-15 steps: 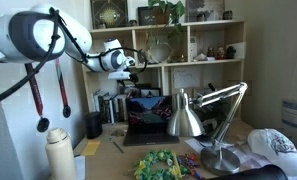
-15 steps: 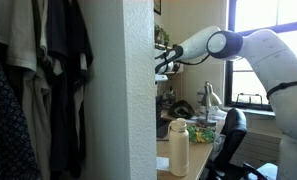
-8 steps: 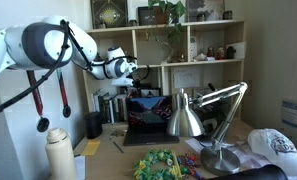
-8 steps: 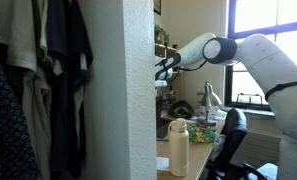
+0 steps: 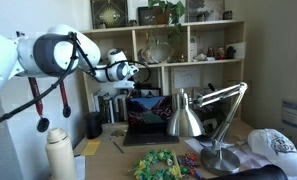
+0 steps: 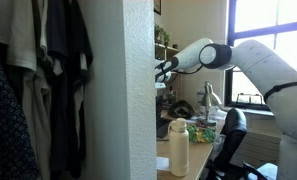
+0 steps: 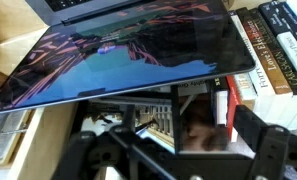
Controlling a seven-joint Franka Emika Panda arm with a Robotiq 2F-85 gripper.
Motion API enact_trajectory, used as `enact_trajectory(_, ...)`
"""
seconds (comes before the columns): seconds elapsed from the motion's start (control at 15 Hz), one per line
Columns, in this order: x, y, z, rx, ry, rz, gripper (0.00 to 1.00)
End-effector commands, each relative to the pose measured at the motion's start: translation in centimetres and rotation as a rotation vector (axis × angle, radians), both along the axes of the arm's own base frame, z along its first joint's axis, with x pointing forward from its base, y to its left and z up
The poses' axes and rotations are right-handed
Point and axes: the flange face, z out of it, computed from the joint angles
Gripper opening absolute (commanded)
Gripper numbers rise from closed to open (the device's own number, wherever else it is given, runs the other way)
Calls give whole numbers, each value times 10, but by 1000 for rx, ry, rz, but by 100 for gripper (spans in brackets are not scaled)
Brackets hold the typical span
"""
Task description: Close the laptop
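Obs: fingers spread wide, empty, hanging above the open laptop, not touching; placed, I judge, to push its upper edge down. Laptop sits below the fingers on the cluttered counter. Bottle far left, lamp right, stocked shelves behind.

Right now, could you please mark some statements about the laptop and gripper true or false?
1. The thin black laptop with its red-and-blue screen is open. True.
2. The Robotiq gripper is shut on the lid. False: it is open, above the screen, holding nothing.
3. The silver desk lamp sits on a shelf. False: it stands on the desk.
4. Books stand beside the laptop. True.
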Motion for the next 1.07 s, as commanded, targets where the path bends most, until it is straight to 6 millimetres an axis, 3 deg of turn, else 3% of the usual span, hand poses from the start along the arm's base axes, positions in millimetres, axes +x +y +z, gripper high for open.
enact_trajectory(0.0,13,2,1,30,-31,-16,100)
enact_trajectory(0.53,30,1,-28,43,-13,-18,100)
enact_trajectory(1.0,30,1,-54,39,19,-25,100)
